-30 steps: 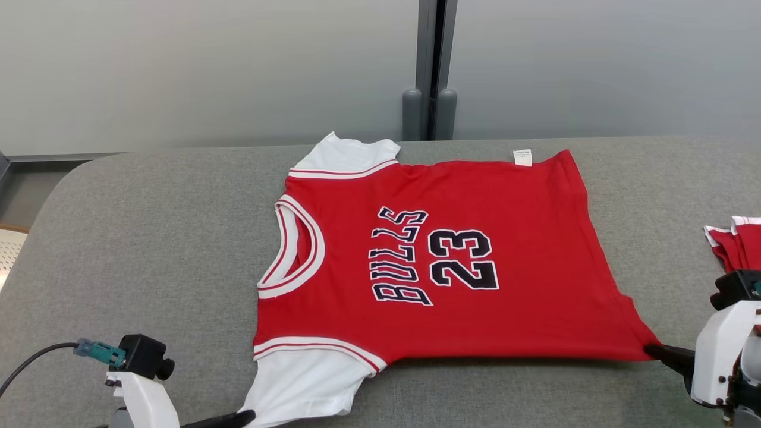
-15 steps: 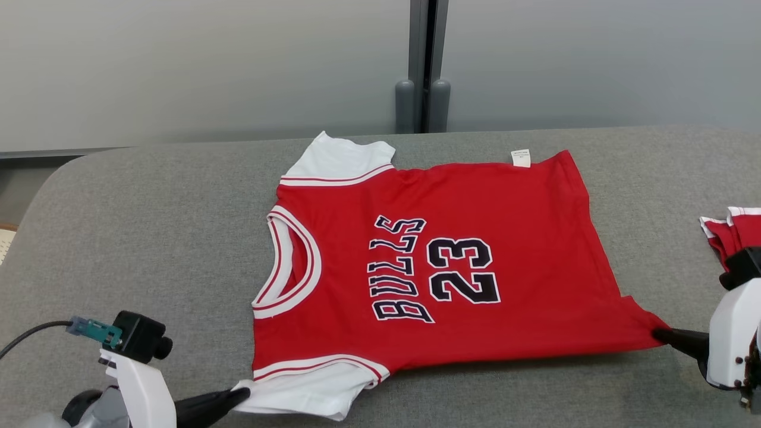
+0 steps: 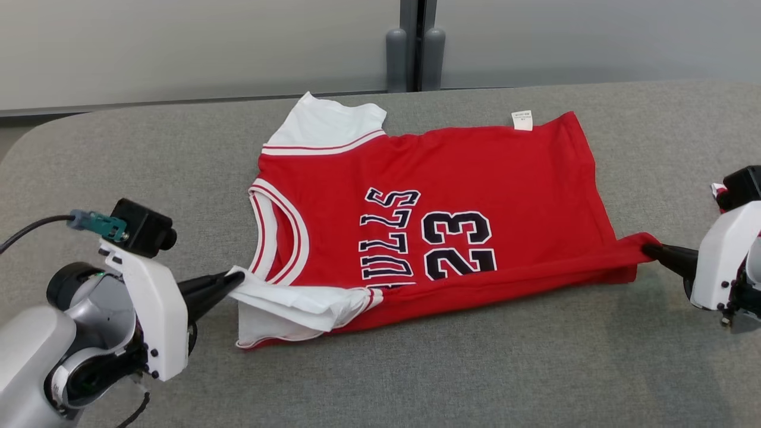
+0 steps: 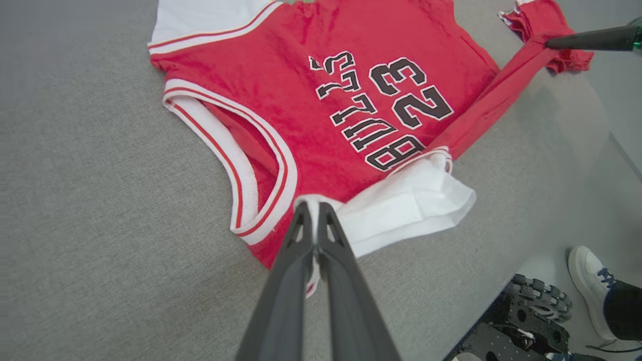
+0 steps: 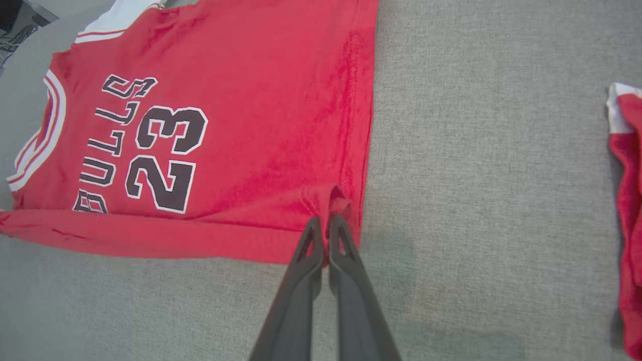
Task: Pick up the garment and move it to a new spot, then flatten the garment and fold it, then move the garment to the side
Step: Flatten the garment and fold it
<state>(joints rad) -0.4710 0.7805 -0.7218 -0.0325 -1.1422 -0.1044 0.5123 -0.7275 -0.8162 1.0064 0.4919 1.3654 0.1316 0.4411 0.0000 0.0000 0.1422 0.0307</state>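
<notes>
A red jersey [image 3: 475,172] with white sleeves and "BULLS 23" in black lies spread on the grey table [image 3: 416,368], collar to the left. Its near edge is lifted and rolled back over the lettering. My left gripper [image 3: 233,279] is shut on the near white sleeve [image 4: 406,210], pinched at the fingertips [image 4: 313,213]. My right gripper [image 3: 649,248] is shut on the near hem corner [image 5: 333,198], which is bunched between the fingertips [image 5: 328,223]. The red fold [image 4: 496,95] stretches between the two grippers.
Another red and white garment [image 5: 629,200] lies at the table's right end, behind my right wrist. A grey wall with a dark post [image 3: 415,41] runs along the far edge. A person's shoe [image 4: 592,281] and my wheeled base [image 4: 526,321] show below the table.
Both grippers have carried the near edge of the jersey up and away from me, folding it over the lower lettering. The head camera has also tilted down.
</notes>
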